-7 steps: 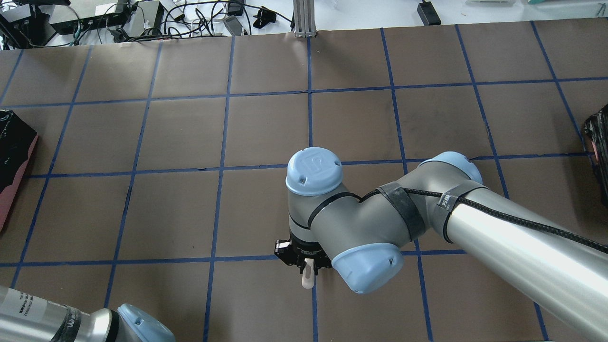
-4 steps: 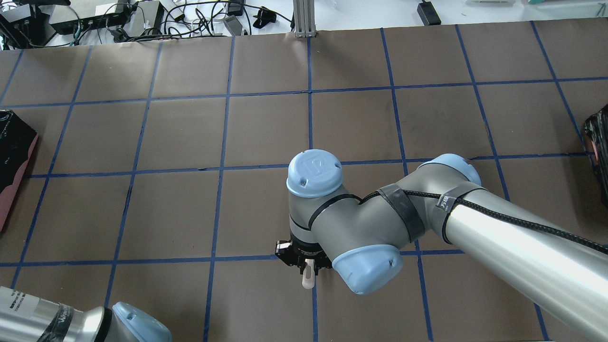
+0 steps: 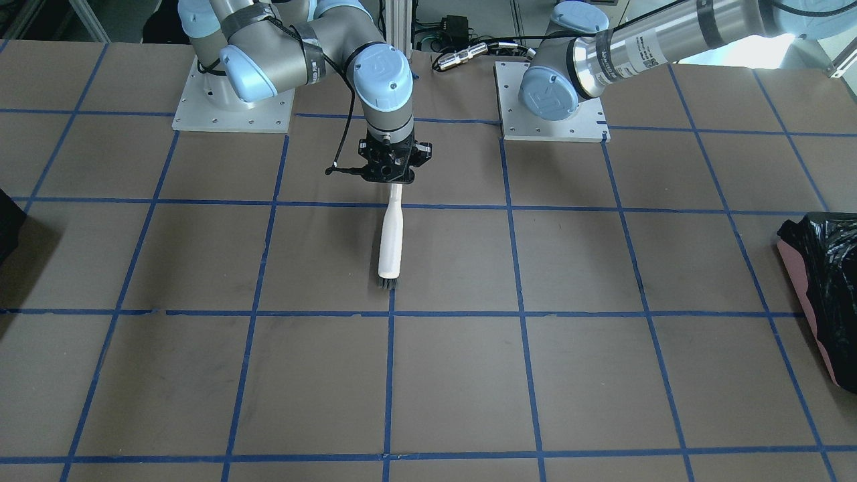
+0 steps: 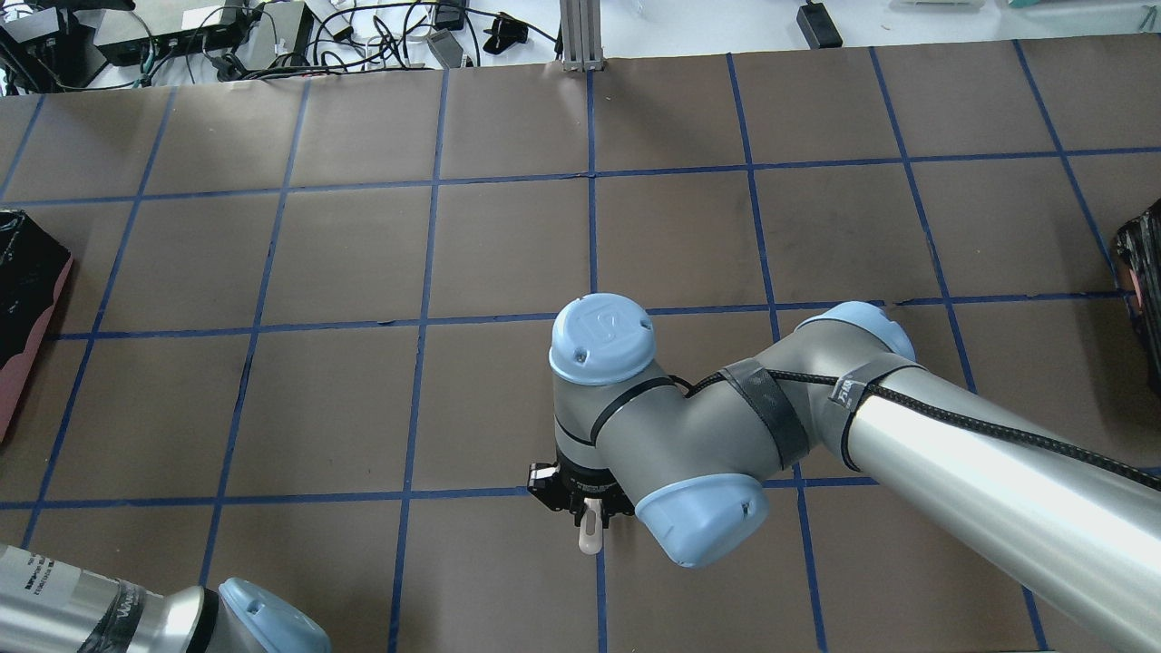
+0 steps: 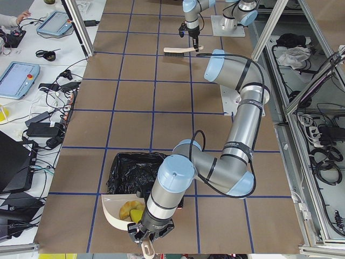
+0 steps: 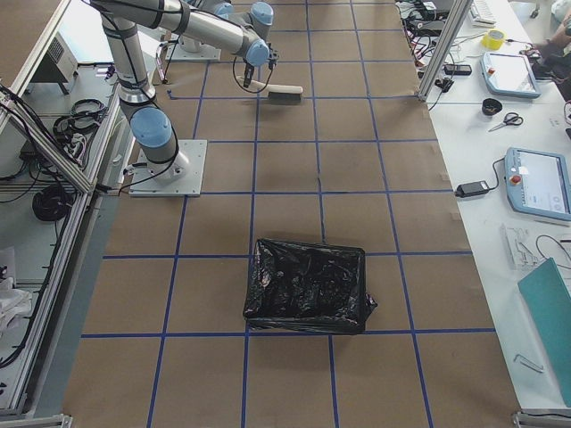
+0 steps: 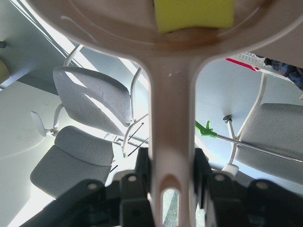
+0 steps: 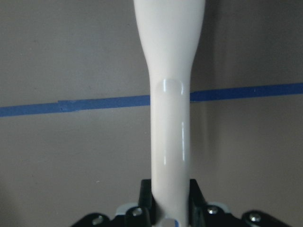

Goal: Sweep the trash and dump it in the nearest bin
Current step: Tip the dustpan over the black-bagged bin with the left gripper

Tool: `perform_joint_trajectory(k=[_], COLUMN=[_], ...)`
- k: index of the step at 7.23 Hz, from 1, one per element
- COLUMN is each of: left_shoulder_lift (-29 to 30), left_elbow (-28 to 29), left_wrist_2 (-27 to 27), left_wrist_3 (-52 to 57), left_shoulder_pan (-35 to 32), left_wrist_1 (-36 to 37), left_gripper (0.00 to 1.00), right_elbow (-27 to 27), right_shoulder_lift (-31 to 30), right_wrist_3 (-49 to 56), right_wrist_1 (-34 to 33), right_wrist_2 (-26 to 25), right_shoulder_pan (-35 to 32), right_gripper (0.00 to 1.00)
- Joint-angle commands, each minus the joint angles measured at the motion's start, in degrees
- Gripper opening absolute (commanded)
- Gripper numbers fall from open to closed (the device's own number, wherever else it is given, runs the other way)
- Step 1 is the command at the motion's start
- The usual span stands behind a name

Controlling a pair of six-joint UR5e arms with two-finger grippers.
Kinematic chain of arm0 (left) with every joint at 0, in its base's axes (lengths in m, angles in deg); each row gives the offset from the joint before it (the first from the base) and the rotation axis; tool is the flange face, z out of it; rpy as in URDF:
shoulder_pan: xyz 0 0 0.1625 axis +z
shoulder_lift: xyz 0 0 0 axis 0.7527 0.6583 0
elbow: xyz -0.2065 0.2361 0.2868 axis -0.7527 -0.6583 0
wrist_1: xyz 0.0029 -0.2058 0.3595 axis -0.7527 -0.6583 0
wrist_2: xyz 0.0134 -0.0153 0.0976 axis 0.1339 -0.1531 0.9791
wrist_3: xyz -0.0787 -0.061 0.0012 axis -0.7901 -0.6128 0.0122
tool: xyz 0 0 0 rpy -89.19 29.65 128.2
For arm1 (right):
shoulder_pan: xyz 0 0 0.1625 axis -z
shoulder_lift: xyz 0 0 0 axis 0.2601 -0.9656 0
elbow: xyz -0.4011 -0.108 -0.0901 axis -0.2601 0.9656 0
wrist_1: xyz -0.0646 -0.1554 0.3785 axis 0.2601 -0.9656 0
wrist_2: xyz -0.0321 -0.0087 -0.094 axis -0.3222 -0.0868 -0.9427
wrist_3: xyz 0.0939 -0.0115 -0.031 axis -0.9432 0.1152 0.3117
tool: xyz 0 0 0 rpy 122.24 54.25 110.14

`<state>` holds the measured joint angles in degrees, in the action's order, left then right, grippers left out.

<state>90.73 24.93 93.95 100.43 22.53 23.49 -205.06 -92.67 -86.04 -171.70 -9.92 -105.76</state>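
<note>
My left gripper (image 7: 171, 172) is shut on the handle of a cream dustpan (image 5: 114, 209) and holds it at the table's left end, just beside the bin (image 5: 137, 171). The bin is pink-sided (image 4: 32, 349) and lined with a black bag. A golden-brown croissant (image 5: 128, 207) and a yellow sponge (image 7: 194, 14) lie in the pan. My right gripper (image 3: 392, 181) is shut on the handle of a white brush (image 3: 390, 241), whose bristles rest on the table near the middle. The brush handle also fills the right wrist view (image 8: 171, 118).
A second bin with a black bag (image 6: 308, 285) stands at the table's right end. Both arm bases (image 3: 550, 100) sit on plates at the robot's side. Beyond the table's far edge lie cables and boxes (image 4: 209, 36). Chairs (image 7: 90, 99) stand past the left end.
The right arm's wrist has hardly moved with the brush. The left arm's elbow has shifted a little. Neither grip has changed.
</note>
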Motion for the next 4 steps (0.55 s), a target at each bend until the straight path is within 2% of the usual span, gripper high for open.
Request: perform_joint_trajectory(k=[1,2,3,4], left_shoulder_lift=[-5.3,-7.7,-9.7,-11.7], left_elbow=[-13.5,-18.0,-19.9,-21.5], left_wrist_2=[9.5,10.8,13.5,17.8], left_wrist_3=[4.1,3.9,4.3,4.3], left_shoulder_pan=[-3.7,-4.0,-5.2,-7.3], left_wrist_1=[16.5,18.3,20.6,20.7], left_gripper=[0.0,0.0,0.0,0.0], right_elbow=[0.0,0.0,0.1,0.3], right_shoulder_lift=[0.3,0.3,0.3,0.3], right_wrist_3=[0.1,0.0,0.0,0.0], right_wrist_1=[-0.3,-0.3,-0.3,-0.3], right_wrist_2=[0.0,-0.1,-0.2,-0.2], right_shoulder_pan=[0.1,0.0,0.0,0.0], right_gripper=[0.24,0.54,0.6,0.75])
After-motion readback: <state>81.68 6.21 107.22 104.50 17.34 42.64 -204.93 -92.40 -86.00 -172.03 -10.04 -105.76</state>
